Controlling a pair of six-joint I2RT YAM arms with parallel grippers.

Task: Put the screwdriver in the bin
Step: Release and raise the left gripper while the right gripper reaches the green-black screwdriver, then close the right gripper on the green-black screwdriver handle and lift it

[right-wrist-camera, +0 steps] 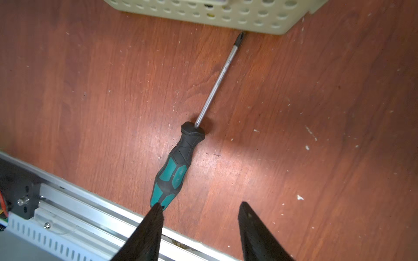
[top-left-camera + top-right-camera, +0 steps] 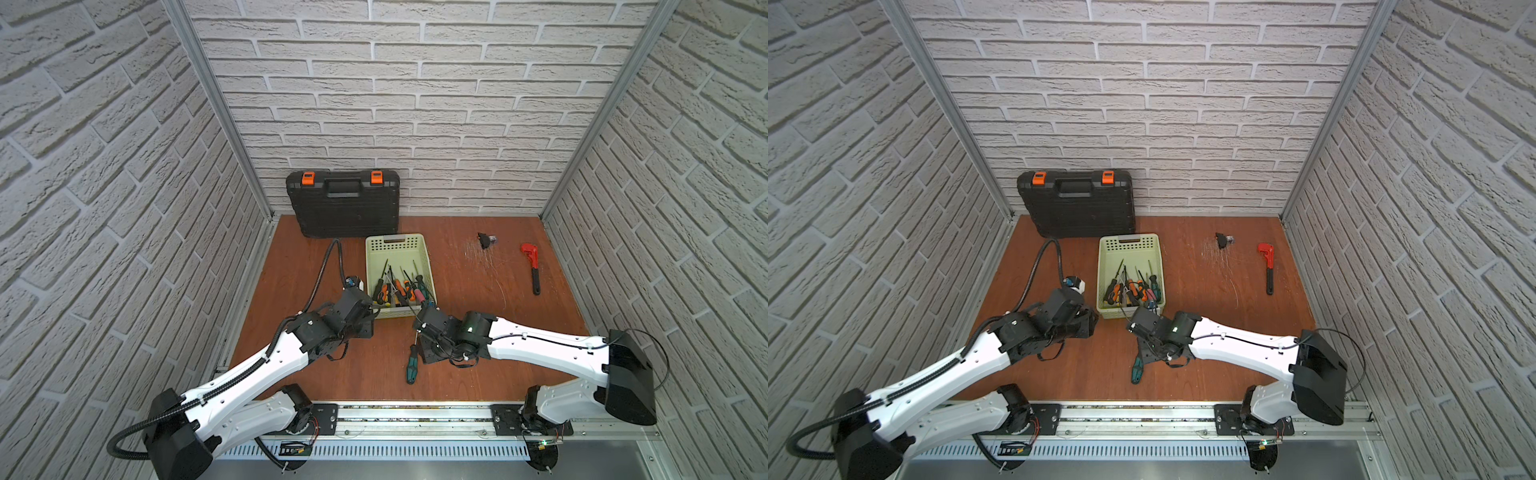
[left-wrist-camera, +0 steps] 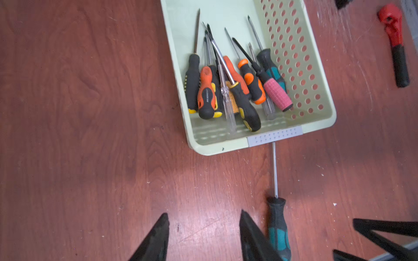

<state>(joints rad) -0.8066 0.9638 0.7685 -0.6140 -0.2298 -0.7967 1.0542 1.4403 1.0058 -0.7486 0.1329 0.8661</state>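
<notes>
You have: teal-handled Phillips screwdriver [image 1: 174, 171], flat on table [image 1: 90, 90], tip at pale green bin [image 1: 226, 15] wall; left gripper [image 3: 204, 237], right gripper [image 1: 201, 228], fingers parted, empty.

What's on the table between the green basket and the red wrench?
A small black object sits between the bin and the red wrench, toward the back; the rest is bare scratched table. Both top views show it.

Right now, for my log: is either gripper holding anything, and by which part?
Nothing is held. Left gripper and right gripper are open; the screwdriver lies on the table.
</notes>
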